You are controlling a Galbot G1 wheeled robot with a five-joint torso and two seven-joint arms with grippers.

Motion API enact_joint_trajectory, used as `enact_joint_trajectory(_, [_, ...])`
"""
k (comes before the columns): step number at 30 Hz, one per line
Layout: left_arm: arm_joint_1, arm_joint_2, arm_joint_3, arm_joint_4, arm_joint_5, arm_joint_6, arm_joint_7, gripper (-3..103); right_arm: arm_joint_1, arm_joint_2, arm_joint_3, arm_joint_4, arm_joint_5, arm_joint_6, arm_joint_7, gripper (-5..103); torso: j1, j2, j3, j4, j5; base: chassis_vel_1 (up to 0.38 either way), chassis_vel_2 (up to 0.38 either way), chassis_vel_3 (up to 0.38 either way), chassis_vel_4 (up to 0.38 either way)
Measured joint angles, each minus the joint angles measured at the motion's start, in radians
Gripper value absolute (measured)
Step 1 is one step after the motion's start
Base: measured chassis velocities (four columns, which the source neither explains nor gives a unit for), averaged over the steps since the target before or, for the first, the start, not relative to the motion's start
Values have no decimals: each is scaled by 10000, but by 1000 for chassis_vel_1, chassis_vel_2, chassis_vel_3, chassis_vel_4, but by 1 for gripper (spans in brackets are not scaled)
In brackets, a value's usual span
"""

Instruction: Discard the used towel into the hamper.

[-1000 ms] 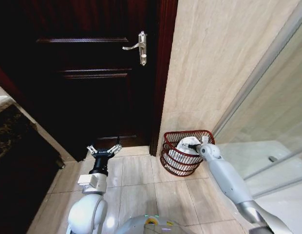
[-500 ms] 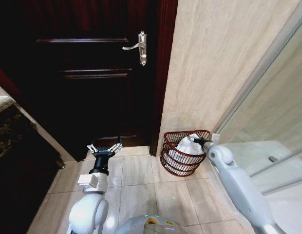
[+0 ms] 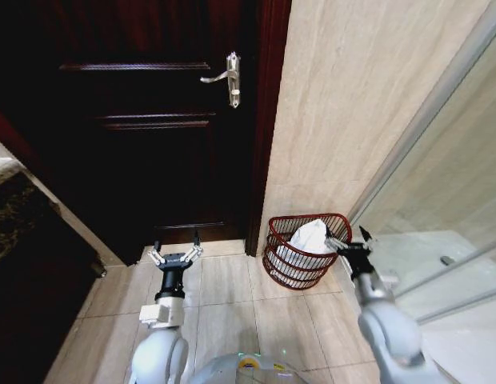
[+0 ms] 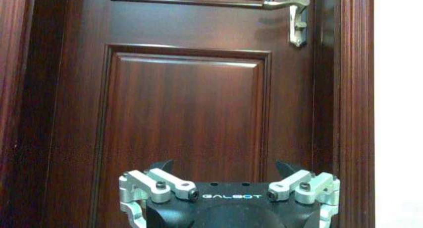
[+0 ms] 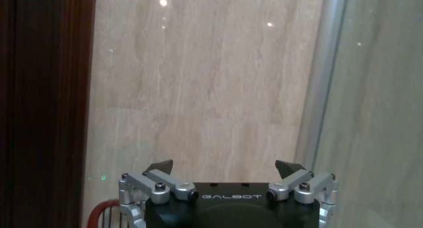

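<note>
The hamper (image 3: 274,258), a small round reddish-brown openwork basket, stands on the floor against the beige wall beside the door frame. The white towel (image 3: 306,240) lies crumpled inside it, rising a little above the rim. My right gripper (image 3: 349,241) is open with nothing in it, held just to the right of the hamper's rim and clear of the towel. A bit of the hamper's red rim (image 5: 104,208) shows beside the right gripper (image 5: 225,166) in the right wrist view. My left gripper (image 3: 176,253) is open and idle above the floor tiles, facing the door; the left wrist view also shows this gripper (image 4: 225,166).
A dark wooden door (image 3: 152,136) with a silver lever handle (image 3: 225,77) is shut ahead. A glass shower partition (image 3: 440,200) runs along the right. A dark counter (image 3: 24,232) stands at the left. Beige floor tiles (image 3: 232,296) lie between the arms.
My right gripper has pulled back out of the hamper to the right, leaving the towel inside. The right arm has drawn in toward me. The left gripper has shifted slightly lower and right.
</note>
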Motion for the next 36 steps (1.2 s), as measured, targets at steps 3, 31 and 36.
enact_joint_trajectory(3, [36,103,-85,190,-157,-112,213,100,-770,230,14,302,2,397,30,100,0,0,0,0,-1,0,0,0,0])
enact_joint_trajectory(31, [-185,1931,-1601,508,-2016,223,709,100,-938,1,-181,23,160,874,-40,100,3,-3,3,2,2,37,-35,-35,36])
enact_joint_trajectory(36, [-193,1903,-1551,505,-1987,202,716,100,-1025,-28,-182,-25,145,1033,2,100,2,-2,2,0,1,202,-198,-199,201])
